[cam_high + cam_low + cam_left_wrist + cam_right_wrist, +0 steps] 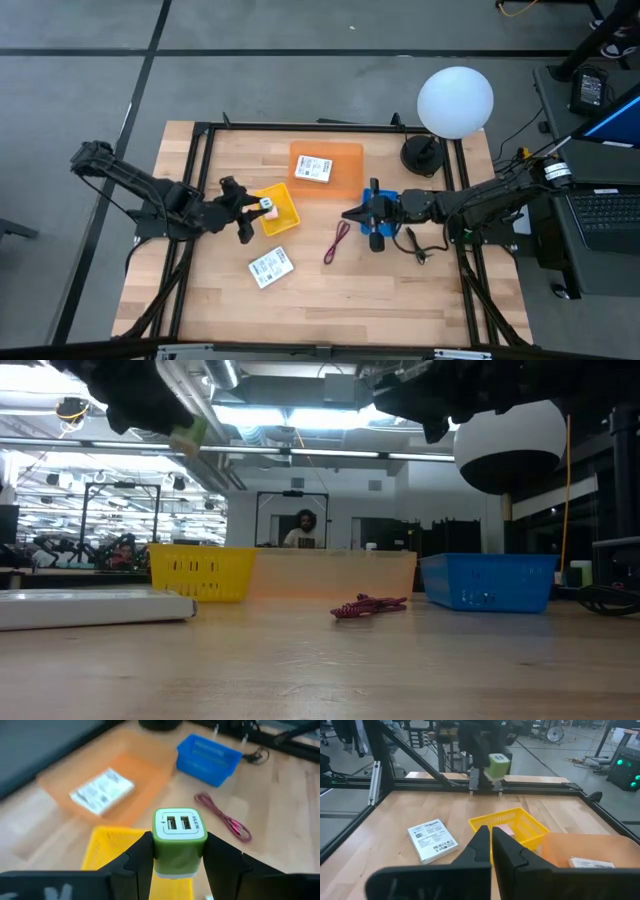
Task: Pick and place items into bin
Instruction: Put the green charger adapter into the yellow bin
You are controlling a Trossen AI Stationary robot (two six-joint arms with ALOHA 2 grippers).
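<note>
Seen from above, a wooden table (330,290) holds 3 small bins and some loose items. At about 9 o'clock, the left gripper (252,208) hangs over the near edge of the yellow bin (285,215), jaws part-open and clamped on a green-and-white USB charger block (179,840). The block sits upright between the fingers, its 2 ports facing up, and the yellow bin lies directly beneath it, so release looks like the likely coming move. A pink block (504,829) already rests inside that bin.

At 6 o'clock from the yellow bin, a white labelled packet (271,266) lies flat on the table. At 12 o'clock, the orange bin (345,165) holds a second white packet (313,168).

Right of centre, a dark red looped cord (336,241) lies stretched roughly 1 to 7 o'clock. The right gripper (350,214), jaws fully closed and empty, hovers just beside the blue bin (385,197) and is the arm nearer the cord, which lies at about 7 o'clock from its tips.
</note>
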